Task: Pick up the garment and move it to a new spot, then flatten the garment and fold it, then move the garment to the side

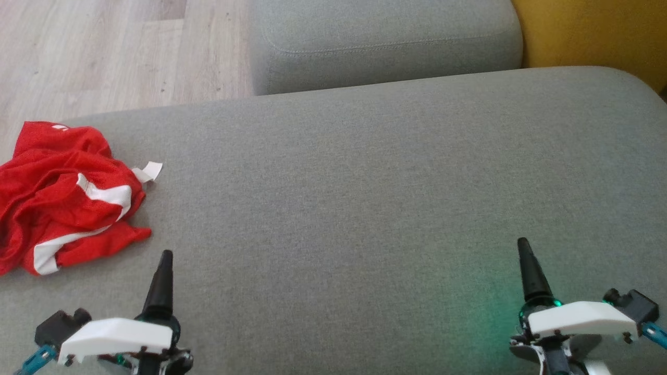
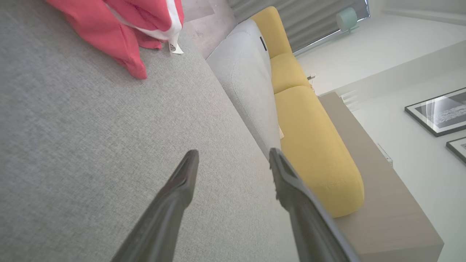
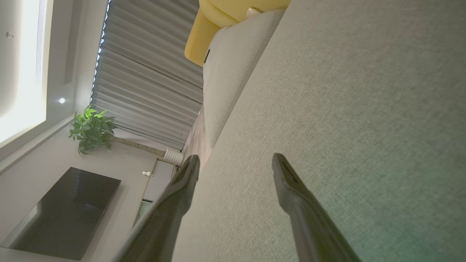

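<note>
Here, red garment (image 1: pixel 68 198) crumpled beyond spread left fingers (image 1: pixel 159 286), untouched, right fingers (image 1: pixel 533 276) spread.

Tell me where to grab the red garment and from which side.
Probably the loose corner of the garment, which juts out of the heap onto the cushion, nearest the open left gripper. Come from above on that side; the rest is bunched in folds.

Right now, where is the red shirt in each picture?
Head view: garment crumpled at the left edge, on the grey seat.
Left wrist view: garment at the top left, beyond the open left tool.
Right wrist view: bare grey seat ahead of the right tool.
Shared landmark: yellow cushion, in all three.
</note>
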